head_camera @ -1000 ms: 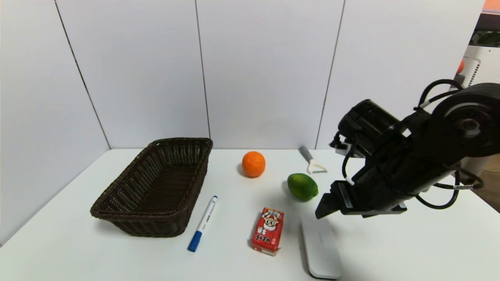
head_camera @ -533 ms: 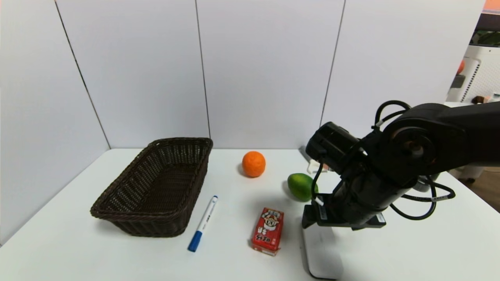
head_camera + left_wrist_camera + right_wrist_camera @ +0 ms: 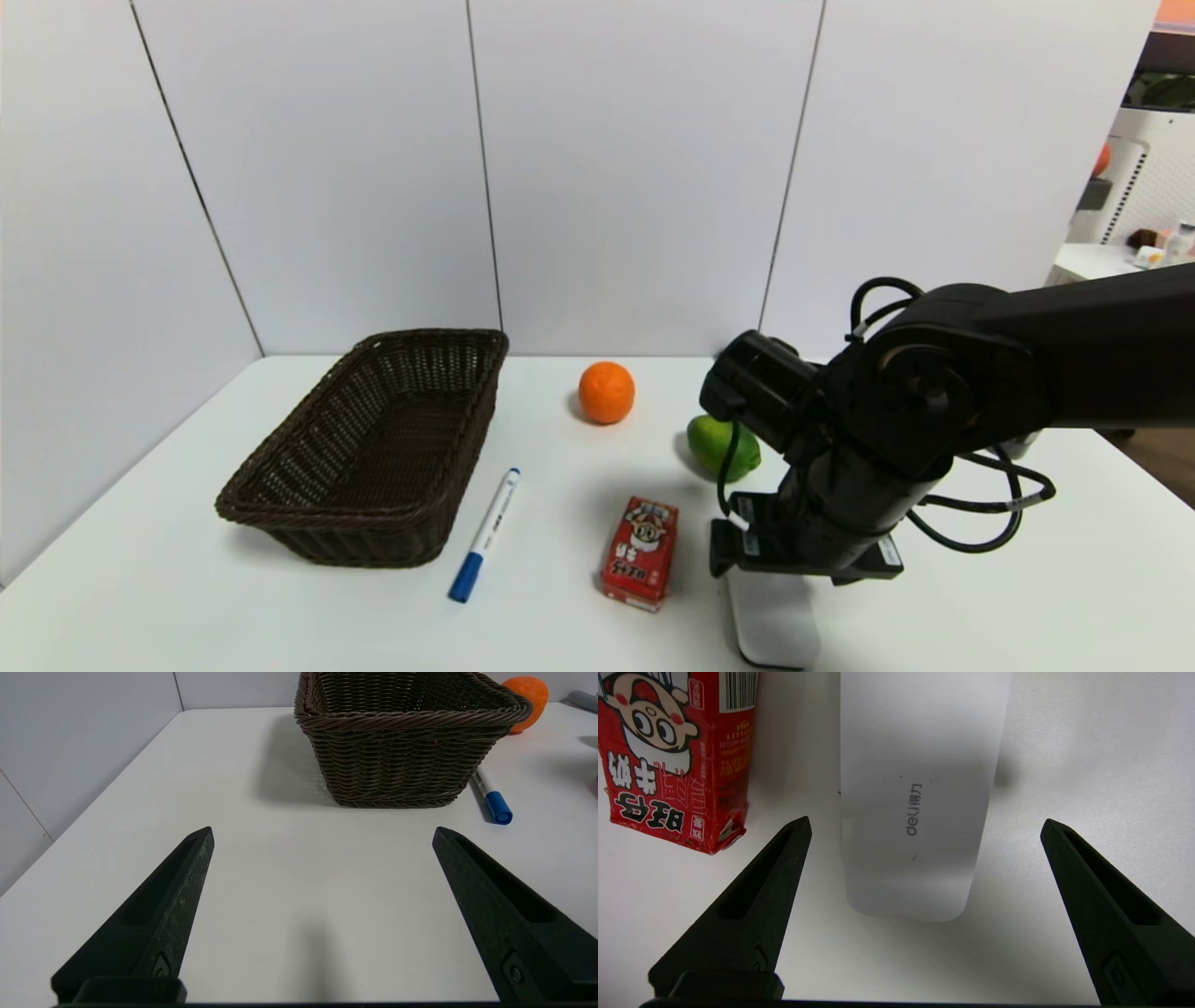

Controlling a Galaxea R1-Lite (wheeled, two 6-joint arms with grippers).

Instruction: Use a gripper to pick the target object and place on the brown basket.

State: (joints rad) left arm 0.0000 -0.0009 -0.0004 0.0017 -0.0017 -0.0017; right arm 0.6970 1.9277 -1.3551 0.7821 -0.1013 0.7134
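Observation:
The flat white case (image 3: 775, 621) lies at the table's front, right of the red carton (image 3: 640, 553). My right gripper (image 3: 777, 567) hangs just above the case's middle, pointing down. In the right wrist view the case (image 3: 920, 788), with a small grey logo, lies between the spread fingers of the right gripper (image 3: 925, 820), which is open and touches nothing. The brown basket (image 3: 327, 537) stands empty at the left. My left gripper (image 3: 323, 829) is open and empty over bare table, short of the basket (image 3: 397, 765).
A blue-capped white marker (image 3: 485, 532) lies right of the basket. An orange (image 3: 606, 392) and a green fruit (image 3: 714, 443) sit farther back. The red carton (image 3: 677, 756) lies close beside one right finger. White walls close in the table's back and left.
My right arm has swung left and down, from beside the green fruit to just over the white case's middle. Nothing on the table has moved.

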